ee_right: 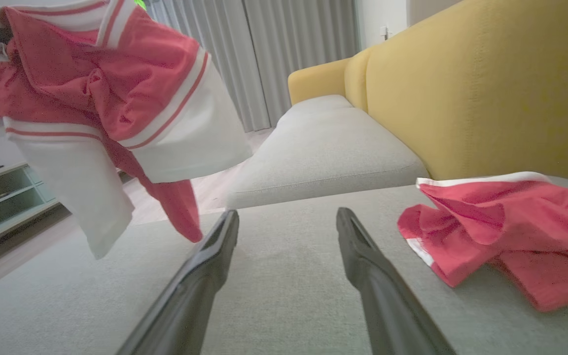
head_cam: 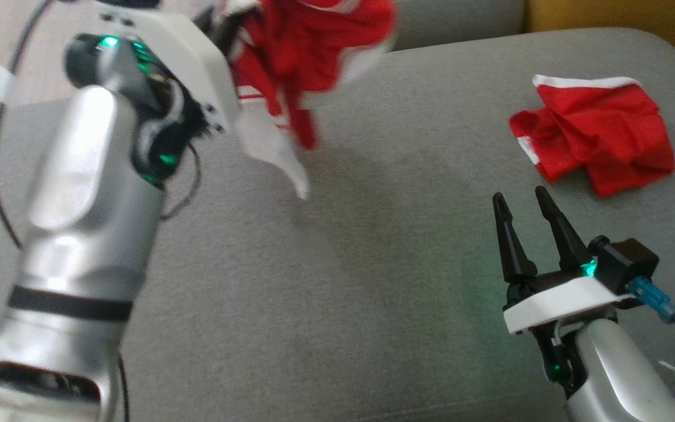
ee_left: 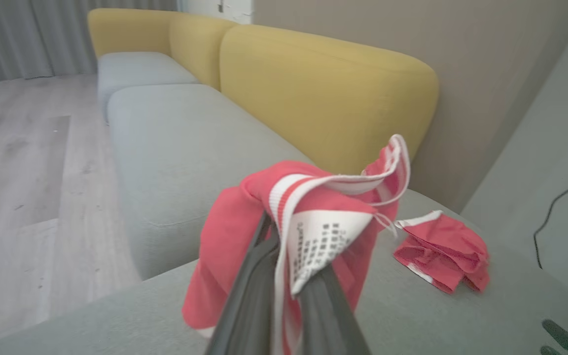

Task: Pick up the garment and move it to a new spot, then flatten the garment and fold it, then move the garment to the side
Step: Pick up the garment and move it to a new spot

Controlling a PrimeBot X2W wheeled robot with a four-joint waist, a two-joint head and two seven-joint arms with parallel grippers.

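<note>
Two garments show. Upper left, the left fingers (ee_left: 247,301) clamp tight on a bunched red-and-white garment (head_cam: 308,53) that hangs clear of the sofa cushion (head_cam: 372,264). Lower right, the right fingers (head_cam: 510,246) are spread wide and empty, near the second garment (head_cam: 598,132). Pinched by one fold, the cloth could slip free mid-swing.

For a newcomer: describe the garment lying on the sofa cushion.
On the grey sofa cushion before the yellow backrest, look just beyond the open right gripper. The crumpled red garment lies there with a thin white edge; the other garment, red with broad white panels, hangs in the air.
</note>
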